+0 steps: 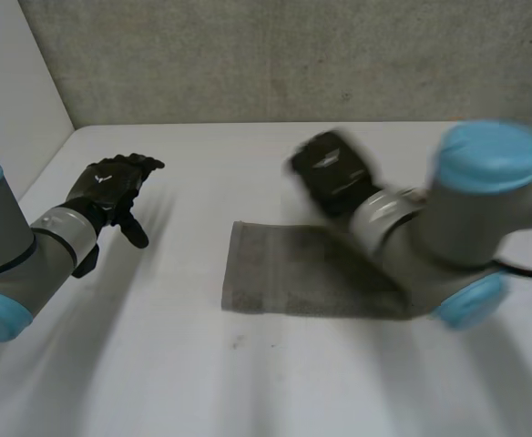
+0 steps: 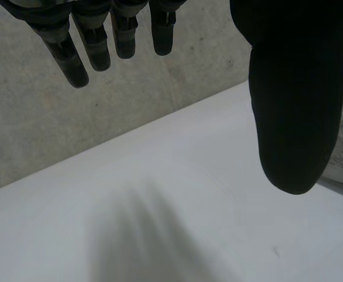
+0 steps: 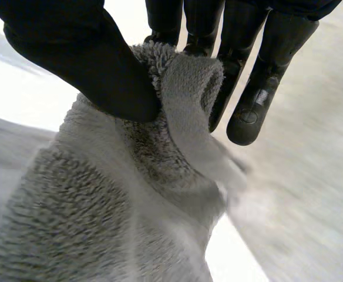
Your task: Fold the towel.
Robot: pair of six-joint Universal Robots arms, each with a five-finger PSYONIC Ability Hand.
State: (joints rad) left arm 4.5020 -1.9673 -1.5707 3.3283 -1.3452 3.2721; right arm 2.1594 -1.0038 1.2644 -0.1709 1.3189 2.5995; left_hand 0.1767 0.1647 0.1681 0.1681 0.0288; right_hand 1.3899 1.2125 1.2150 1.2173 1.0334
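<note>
Nearest to me, the white counter is lying bare, with the two grey arms coming in over it from either side. A little further in, the grey towel is lying spread on the counter, right of the middle, its left edge and near edge flat against the surface. The right arm is reaching across the towel's right part and covering it there. At the end of that arm, the right hand is hanging over the towel's far side. In the right wrist view its thumb is pressing a bunched fold of the fluffy cloth against the fingers, so the hand is clamped on the towel and the cloth is rising from the counter up into the pinch. I cannot tell whether the fold is a corner or a stretch of edge.

Over on the left, the left arm is holding the left hand above bare counter, well apart from the towel. Its fingers are straight and spread away from the thumb, gripping nothing. Behind everything, the rough grey wall is closing off the back of the counter.
</note>
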